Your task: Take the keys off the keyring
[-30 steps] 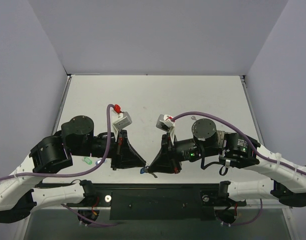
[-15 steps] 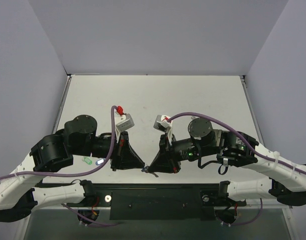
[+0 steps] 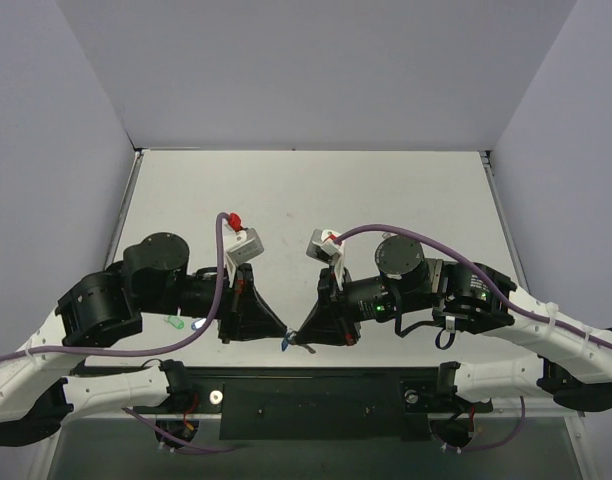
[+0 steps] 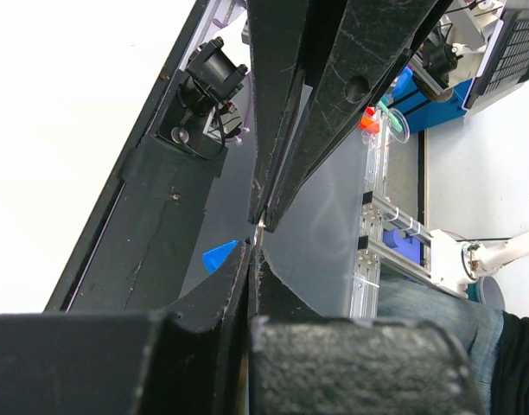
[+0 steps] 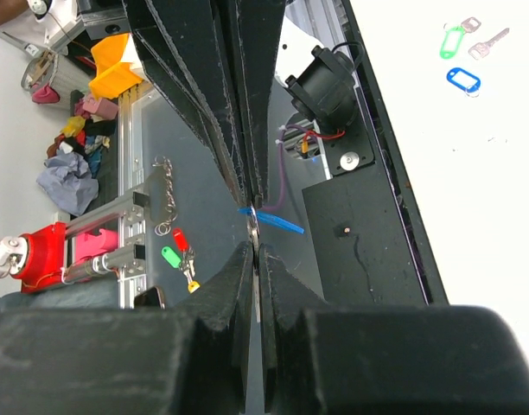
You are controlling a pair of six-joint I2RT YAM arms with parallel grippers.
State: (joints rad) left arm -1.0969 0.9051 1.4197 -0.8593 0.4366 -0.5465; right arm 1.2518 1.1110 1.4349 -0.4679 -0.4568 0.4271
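Note:
My left gripper (image 3: 285,334) and right gripper (image 3: 299,337) meet tip to tip above the table's near edge, both shut. A thin silver strip of metal, the blade of the blue key (image 5: 257,226), runs edge-on between the right gripper (image 5: 256,248) fingers. The key's blue cap (image 5: 277,222) sticks out beside the tips and also shows in the left wrist view (image 4: 219,256) and from above (image 3: 286,343). My left gripper (image 4: 254,239) is shut next to a sliver of bare metal, the keyring (image 4: 261,226). Most of the ring is hidden by the fingers.
On the table left of the left arm lie a green tag (image 3: 173,322) and an empty blue one (image 3: 199,324); both show in the right wrist view, green (image 5: 454,39) and blue (image 5: 463,79), with a bare silver key (image 5: 490,41). A black mounting plate (image 3: 326,395) lies below the grippers.
Both wrists have shifted and turned slightly. The grippers stay shut and tip to tip, and the blue cap stays at the same spot.

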